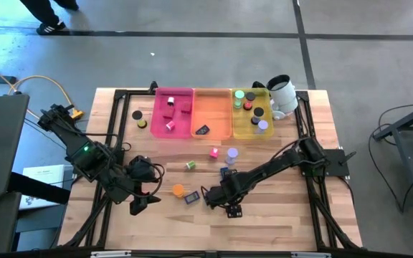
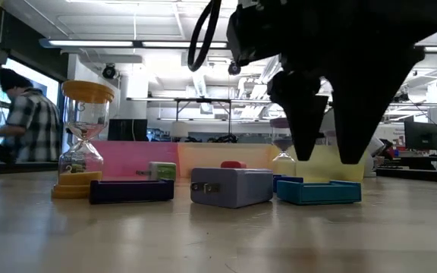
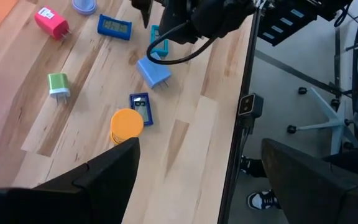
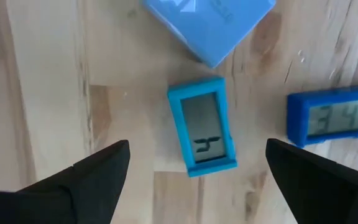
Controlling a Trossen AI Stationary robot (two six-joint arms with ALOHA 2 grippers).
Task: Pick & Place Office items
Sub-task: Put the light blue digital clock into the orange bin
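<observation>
My right gripper points down, open, just above the table. A teal flat timer lies face up between its fingers, untouched. Beside it rest a light blue block and a dark blue timer. The low view shows these fingers hanging over the teal timer, with the block next to it. My left gripper waits open near the front left, above the table. An orange hourglass, another dark blue timer and a green block lie on the wood.
Pink, orange and yellow trays stand side by side at the far edge, each holding small items. A white cup is at the far right. A pink block and a lavender hourglass lie mid-table.
</observation>
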